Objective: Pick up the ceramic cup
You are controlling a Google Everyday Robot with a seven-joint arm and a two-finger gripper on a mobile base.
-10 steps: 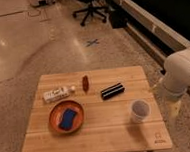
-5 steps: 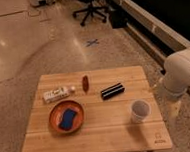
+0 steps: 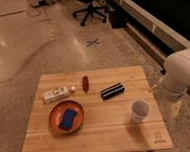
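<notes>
From my station I see the ceramic cup standing upright on the wooden table, in the near right part of the top, well clear of everything else on it. The robot's white arm bulks in from the right, past the table's right edge, and its lower end hangs down just beside that edge. I take the gripper to be there, to the right of the cup and apart from it, off the tabletop. I cannot tell whether it is released or clenched, and nothing appears to be held in it. On the near left of the table sits the orange bowl, wider than the cup, with a blue object lying inside it. Just beyond the bowl a white bottle lies on its side, and to its right is a small reddish object. A black bar-shaped object lies near the middle, on the far side of the cup. On the floor beyond the table I see a blue tape cross and, farther off, an office chair.
</notes>
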